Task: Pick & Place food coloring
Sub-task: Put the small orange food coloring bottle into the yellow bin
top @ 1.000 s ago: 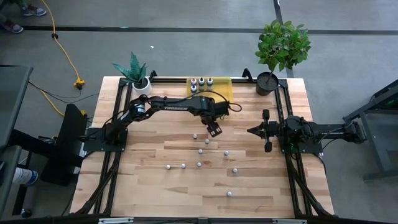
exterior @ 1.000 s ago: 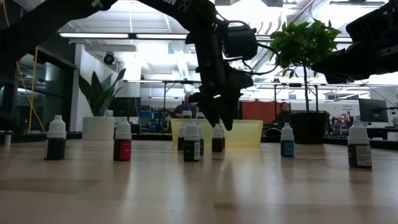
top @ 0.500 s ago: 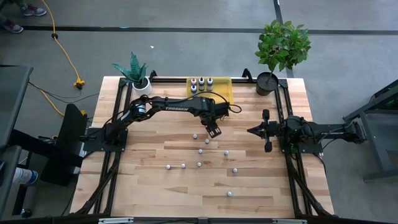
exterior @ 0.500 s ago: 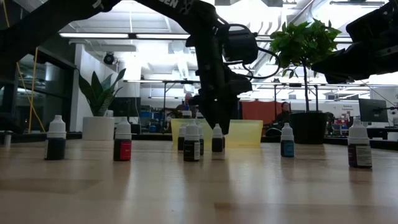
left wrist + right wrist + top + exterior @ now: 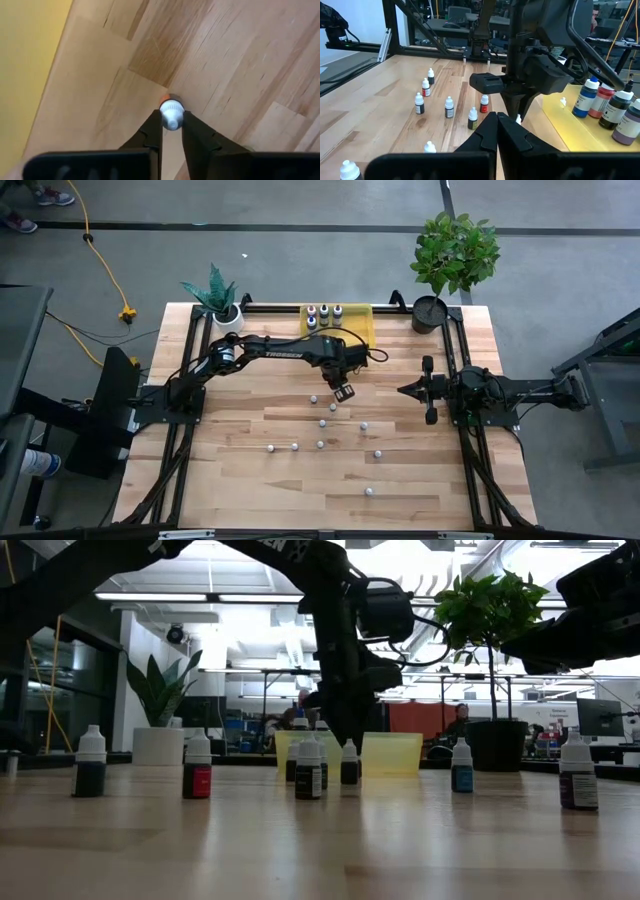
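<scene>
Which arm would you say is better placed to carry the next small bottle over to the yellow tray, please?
The left. Its gripper already has fingers on either side of a small bottle near the yellow tray. The right gripper waits at the table's right side.

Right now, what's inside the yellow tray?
The yellow tray holds four larger food coloring bottles with dark, blue and pink caps. The left arm hides a small bottle there.

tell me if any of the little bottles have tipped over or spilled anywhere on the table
Nothing stands out. The small bottles scattered on the table stand upright, with no spill visible, and the larger ones sit in the yellow tray. The left gripper is closed on one small bottle.
</scene>
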`<state>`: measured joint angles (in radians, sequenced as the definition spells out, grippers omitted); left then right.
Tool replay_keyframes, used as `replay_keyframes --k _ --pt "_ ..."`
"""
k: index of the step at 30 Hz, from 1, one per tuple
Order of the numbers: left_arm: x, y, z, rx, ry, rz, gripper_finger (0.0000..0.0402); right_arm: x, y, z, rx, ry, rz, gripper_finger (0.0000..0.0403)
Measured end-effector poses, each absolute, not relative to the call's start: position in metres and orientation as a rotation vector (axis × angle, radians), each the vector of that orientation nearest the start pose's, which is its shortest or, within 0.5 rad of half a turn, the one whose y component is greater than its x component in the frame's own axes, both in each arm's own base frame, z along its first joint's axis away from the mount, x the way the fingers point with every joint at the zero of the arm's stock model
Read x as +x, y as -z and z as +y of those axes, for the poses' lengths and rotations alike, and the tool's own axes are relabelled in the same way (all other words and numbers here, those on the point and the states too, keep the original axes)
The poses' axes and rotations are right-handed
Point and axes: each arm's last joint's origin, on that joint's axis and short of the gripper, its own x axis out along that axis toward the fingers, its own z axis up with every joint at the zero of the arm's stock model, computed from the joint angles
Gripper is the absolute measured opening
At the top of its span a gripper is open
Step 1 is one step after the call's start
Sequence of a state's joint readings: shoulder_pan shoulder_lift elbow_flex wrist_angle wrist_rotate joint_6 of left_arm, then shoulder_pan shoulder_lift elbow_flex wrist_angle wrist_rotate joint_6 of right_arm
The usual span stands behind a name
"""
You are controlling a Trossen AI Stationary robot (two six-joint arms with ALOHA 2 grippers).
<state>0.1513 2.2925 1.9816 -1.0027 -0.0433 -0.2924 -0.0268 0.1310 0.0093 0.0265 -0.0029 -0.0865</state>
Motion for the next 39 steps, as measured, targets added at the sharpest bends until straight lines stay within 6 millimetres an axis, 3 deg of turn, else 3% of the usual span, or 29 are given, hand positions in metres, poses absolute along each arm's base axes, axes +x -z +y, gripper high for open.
replay_keyframes --k 4,8,18,21,26,39 --pt "0.466 -0.193 0.072 -0.319 -0.356 1.279 0.0036 0.105 -0.159 -0.003 -0.085 0.02 0.096 0.0" --pt "0.467 -0.208 0.072 -0.319 -0.355 1.263 0.0035 0.105 -0.159 -0.003 -0.085 0.019 0.096 0.0" --pt "0.457 -0.278 0.073 -0.355 -0.381 1.262 0.0033 0.105 -0.159 -0.003 -0.085 0.019 0.096 0.0" --pt "0.453 -0.29 0.077 -0.391 -0.425 1.228 0.0033 0.105 -0.159 -0.003 -0.085 0.02 0.096 0.0" --pt "0.443 -0.3 0.094 -0.457 -0.532 1.207 0.0033 0.105 -0.159 -0.003 -0.085 0.019 0.096 0.0" --pt "0.425 -0.291 0.155 -0.588 -0.824 1.161 0.0033 0.105 -0.159 -0.003 -0.085 0.019 0.096 0.0"
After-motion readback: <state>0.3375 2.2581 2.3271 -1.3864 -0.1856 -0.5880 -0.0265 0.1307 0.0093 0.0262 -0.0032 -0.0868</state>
